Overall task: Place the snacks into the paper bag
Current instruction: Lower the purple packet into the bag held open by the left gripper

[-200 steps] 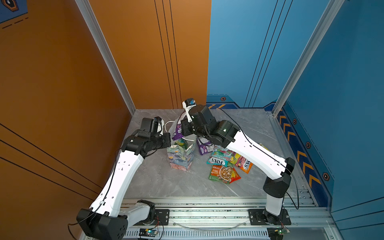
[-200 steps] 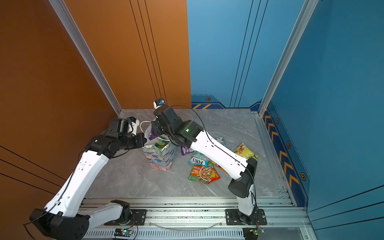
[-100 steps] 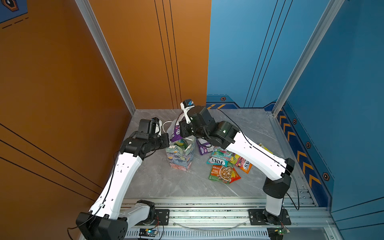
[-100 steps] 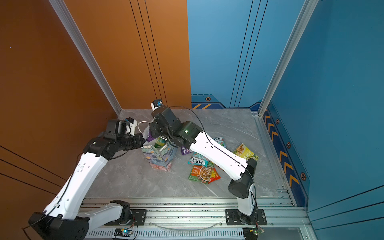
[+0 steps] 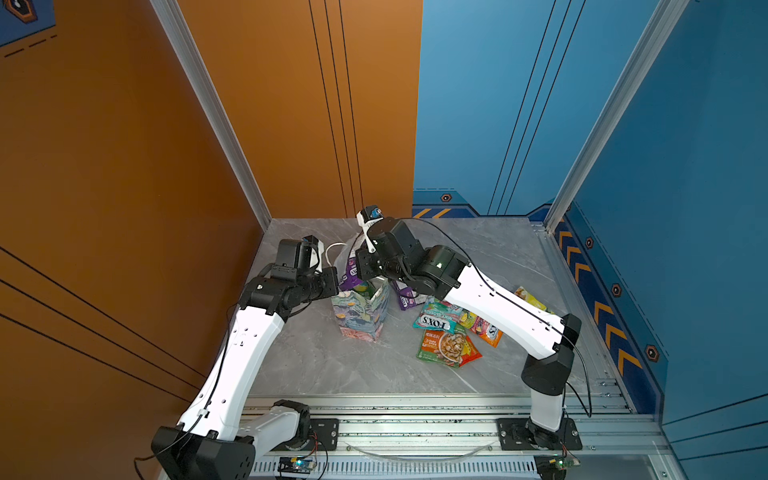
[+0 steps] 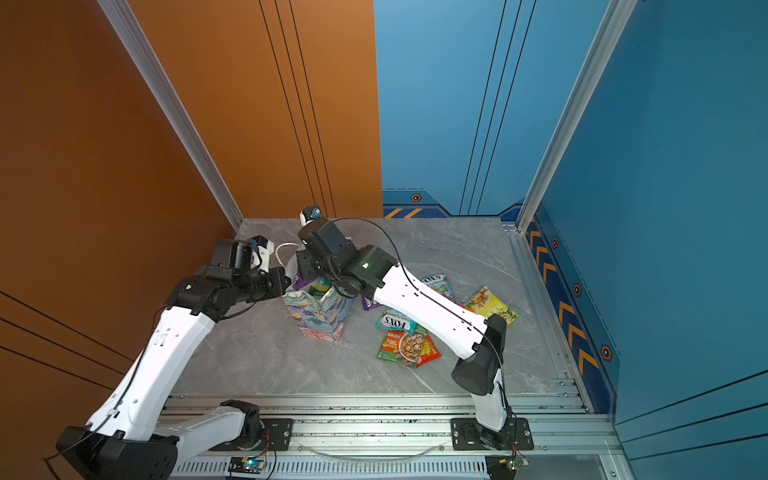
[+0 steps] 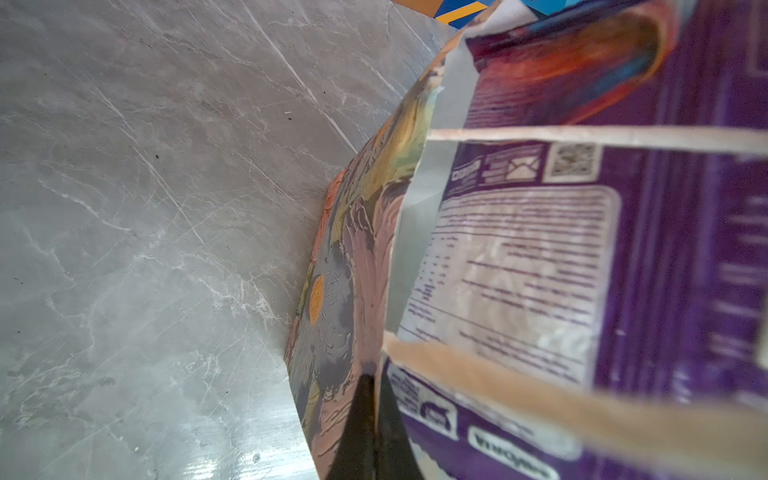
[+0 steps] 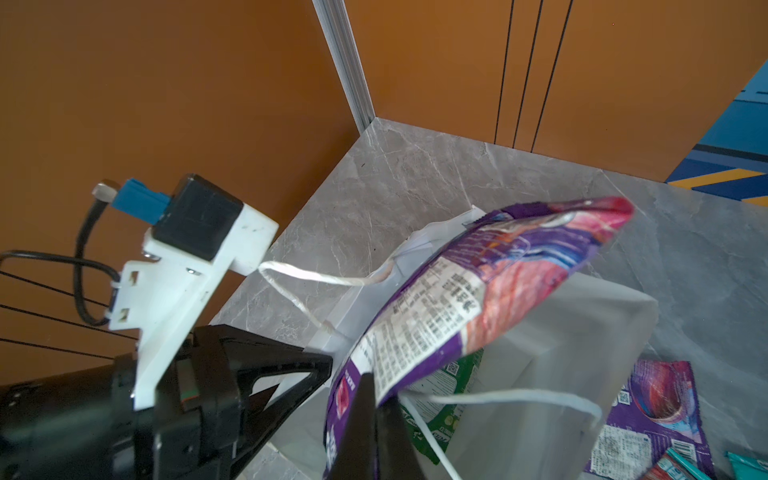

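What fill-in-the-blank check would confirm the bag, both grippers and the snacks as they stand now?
1. The held packet in the right gripper, at the paper bag's mouth, is ____.
2. The left gripper is shut on the wall of the ____.
3. The bagged packet is ____.
4. The teal packet on the table reads ____.
Missing words: purple; paper bag; green; FOX'S.

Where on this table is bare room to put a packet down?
Bare marble: the wide front strip between the paper bag, the snack pile and the metal rail; also the back right corner by the blue wall. Crowded: right of the bag, and its mouth, where the purple packet hangs.
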`<move>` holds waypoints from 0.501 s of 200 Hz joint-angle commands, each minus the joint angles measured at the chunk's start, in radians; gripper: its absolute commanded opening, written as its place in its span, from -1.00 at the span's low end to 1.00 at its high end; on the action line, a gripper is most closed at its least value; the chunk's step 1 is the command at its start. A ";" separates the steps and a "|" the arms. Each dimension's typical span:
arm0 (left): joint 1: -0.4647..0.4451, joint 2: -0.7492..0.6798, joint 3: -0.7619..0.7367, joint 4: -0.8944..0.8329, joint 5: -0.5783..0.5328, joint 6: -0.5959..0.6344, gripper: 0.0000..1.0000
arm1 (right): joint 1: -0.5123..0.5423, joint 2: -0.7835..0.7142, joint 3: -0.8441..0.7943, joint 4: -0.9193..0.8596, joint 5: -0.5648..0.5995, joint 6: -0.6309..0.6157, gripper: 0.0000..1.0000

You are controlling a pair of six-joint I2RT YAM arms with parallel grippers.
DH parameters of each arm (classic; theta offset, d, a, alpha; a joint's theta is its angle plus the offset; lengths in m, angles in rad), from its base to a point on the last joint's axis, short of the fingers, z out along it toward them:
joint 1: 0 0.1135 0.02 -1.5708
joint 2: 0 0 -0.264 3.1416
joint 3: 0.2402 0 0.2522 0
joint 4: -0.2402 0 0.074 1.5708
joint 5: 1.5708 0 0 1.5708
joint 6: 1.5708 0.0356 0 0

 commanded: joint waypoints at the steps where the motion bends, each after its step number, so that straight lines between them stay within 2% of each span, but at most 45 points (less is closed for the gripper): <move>1: 0.009 -0.024 -0.009 0.034 0.017 -0.005 -1.00 | -0.013 0.016 -0.006 0.029 -0.014 0.026 -1.00; 100: 0.013 -0.033 -0.016 0.035 0.020 -0.005 -1.00 | -0.046 0.026 -0.061 0.092 -0.044 0.067 -1.00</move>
